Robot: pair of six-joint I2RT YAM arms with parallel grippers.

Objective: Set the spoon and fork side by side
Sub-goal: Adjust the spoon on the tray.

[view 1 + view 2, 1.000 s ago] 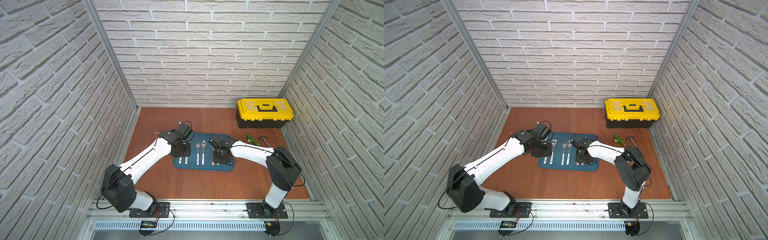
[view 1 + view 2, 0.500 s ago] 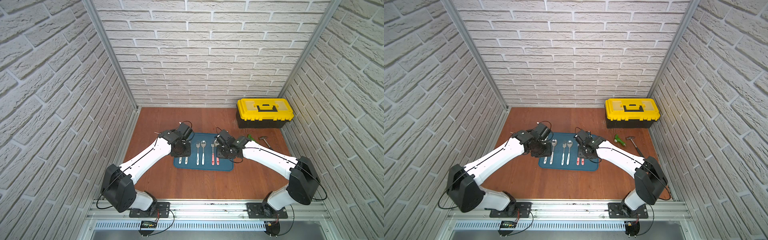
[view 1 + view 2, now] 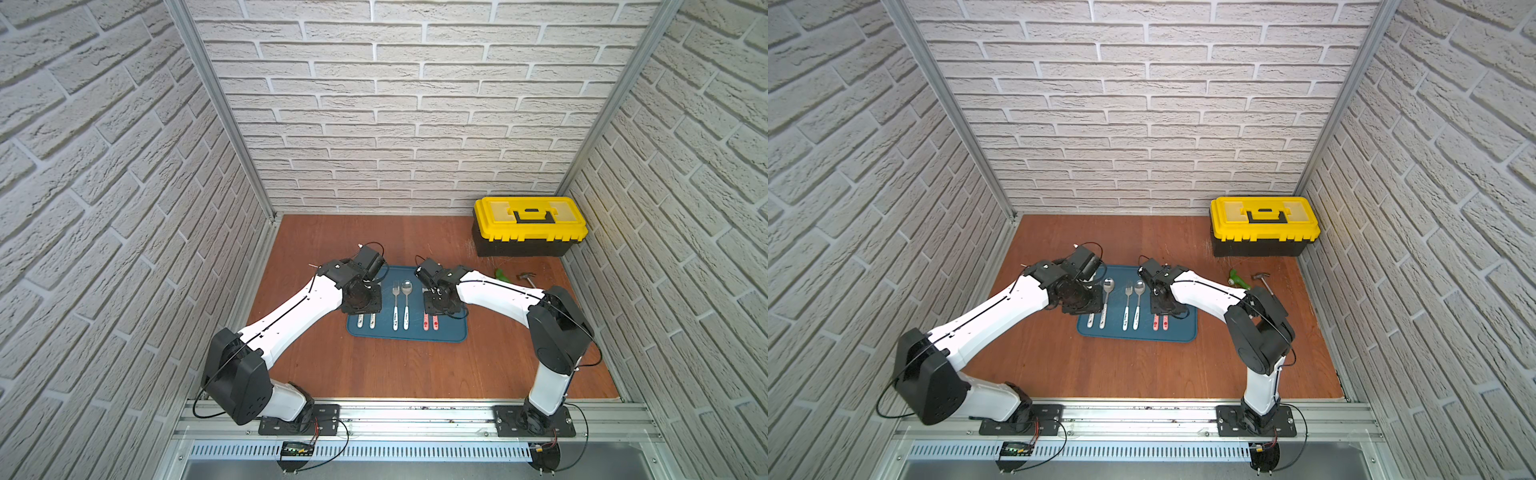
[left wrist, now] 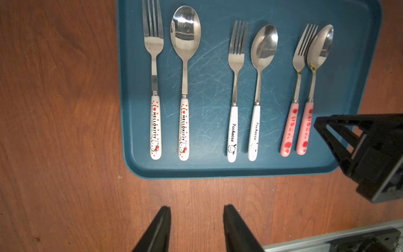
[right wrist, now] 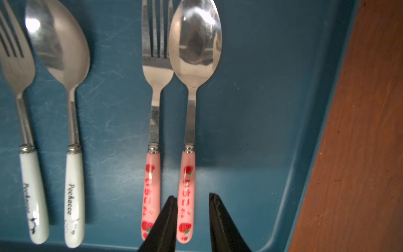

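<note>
Your right end effector [image 5: 192, 195] sits close over the pink-handled spoon [image 5: 195, 43]. Its jaws are parted a little and the spoon's handle lies between them. Tray shows between the handle and one finger, so nothing is clamped.

In both top views that spoon lies at the 3 o'clock end of the blue tray [image 3: 455, 332], flat and parallel to the pink-handled fork [image 5: 156, 76]. Its bowl edge touches the fork's head, and both handles point to 6 o'clock.

Your left end effector [image 4: 196, 207] hangs above the tray's 9 o'clock end with its jaws apart and nothing between them.

Two more pairs lie on the tray: the Pochacco fork [image 4: 236, 61] and Pochacco spoon [image 4: 262, 48] mid-tray, and the Hello Kitty fork [image 4: 153, 43] and Hello Kitty spoon [image 4: 185, 32] toward 9 o'clock.

A yellow toolbox [image 3: 530, 226] stands on the desk [image 3: 374, 365] at 2 o'clock from the tray.
</note>
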